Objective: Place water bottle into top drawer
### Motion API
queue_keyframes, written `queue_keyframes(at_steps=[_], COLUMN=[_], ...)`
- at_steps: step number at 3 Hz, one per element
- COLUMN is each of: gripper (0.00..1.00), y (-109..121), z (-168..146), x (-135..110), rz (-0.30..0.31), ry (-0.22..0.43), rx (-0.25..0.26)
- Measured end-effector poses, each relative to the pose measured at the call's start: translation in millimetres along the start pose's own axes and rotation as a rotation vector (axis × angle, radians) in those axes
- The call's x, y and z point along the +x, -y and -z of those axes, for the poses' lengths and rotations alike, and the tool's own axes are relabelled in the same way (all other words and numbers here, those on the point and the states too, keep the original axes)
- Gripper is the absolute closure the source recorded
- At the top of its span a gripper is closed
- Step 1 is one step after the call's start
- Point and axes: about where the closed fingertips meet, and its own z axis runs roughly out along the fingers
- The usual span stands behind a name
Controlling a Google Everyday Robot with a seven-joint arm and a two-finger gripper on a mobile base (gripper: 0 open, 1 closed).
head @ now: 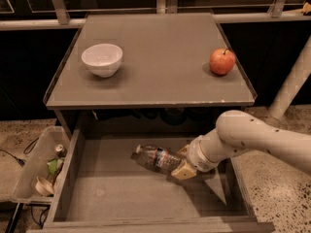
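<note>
The water bottle (154,158) is clear and ribbed, with a white cap and a coloured label band. It lies nearly level, cap to the left, inside the open top drawer (102,188), close over its grey bottom. My gripper (182,161) reaches in from the right on a white arm and is shut on the bottle's base end, its tan fingers (184,171) on either side of it. I cannot tell whether the bottle touches the drawer bottom.
On the grey tabletop (160,67) stand a white bowl (102,58) at the left and a red apple (222,61) at the right. A clear plastic bin (34,171) of rubbish sits on the floor left of the drawer. A white post (291,84) stands at the right.
</note>
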Motion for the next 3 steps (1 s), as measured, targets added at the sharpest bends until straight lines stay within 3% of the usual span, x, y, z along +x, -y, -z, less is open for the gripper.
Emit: queue_keyframes(at_steps=[1, 3], gripper=[1.0, 0.59], y=[-0.5, -0.5], z=[-1.8, -1.8], x=[0.9, 0.9], rz=[-0.002, -0.002], ry=[0.0, 0.0], rx=[-0.004, -0.004])
